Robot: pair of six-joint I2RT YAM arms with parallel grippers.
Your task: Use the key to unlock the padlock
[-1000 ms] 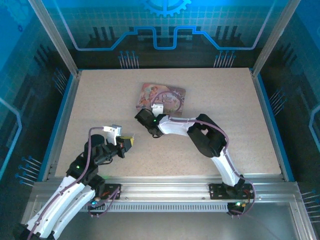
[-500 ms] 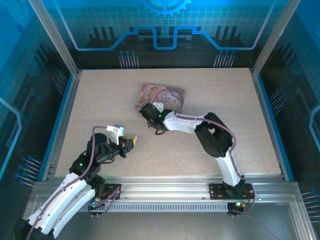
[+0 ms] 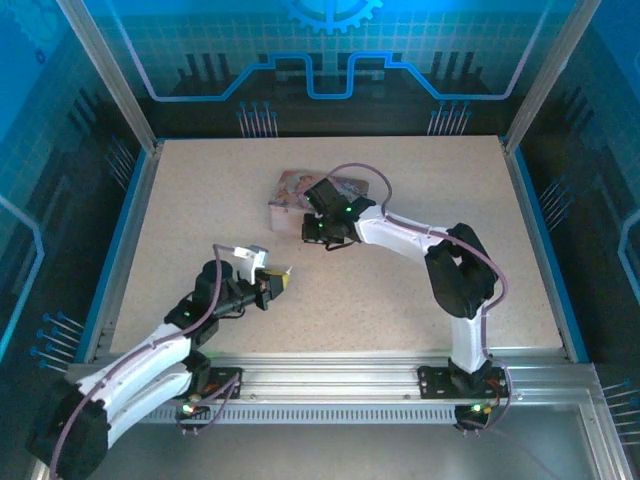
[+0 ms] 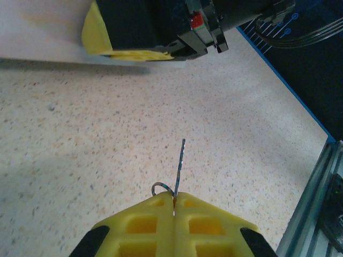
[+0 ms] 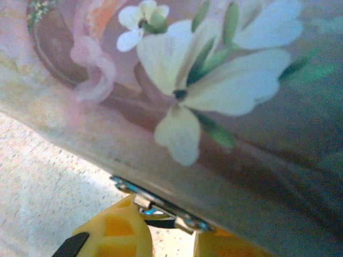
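Note:
My left gripper (image 4: pixel 174 197) is shut on the key (image 4: pixel 180 166). Its thin blade sticks out forward over the table, and a small wire ring (image 4: pixel 161 187) sits beside it at the pads. From above, the left gripper (image 3: pixel 278 283) hovers near the table's middle, short of the pink tin (image 3: pixel 295 187). My right gripper (image 3: pixel 312 228) is at the tin's near edge. Close up, the right gripper (image 5: pixel 174 225) has its yellow fingers (image 5: pixel 115 233) apart on either side of the tin's metal clasp (image 5: pixel 161 206). The padlock's silvery shackle (image 5: pixel 148 210) peeks from under the clasp, its body mostly hidden.
The tin's flower-printed face (image 5: pixel 203 91) is very close to the right wrist camera. The right arm's black and yellow gripper (image 4: pixel 134 32) lies ahead of the key in the left wrist view. The blue rim (image 3: pixel 120 240) and metal rail (image 3: pixel 330 375) bound the speckled table (image 3: pixel 400 300).
My right gripper has risen and turned, up against the tin's near edge, and the arm has stretched out. My left gripper has carried the key forward and right towards the tin.

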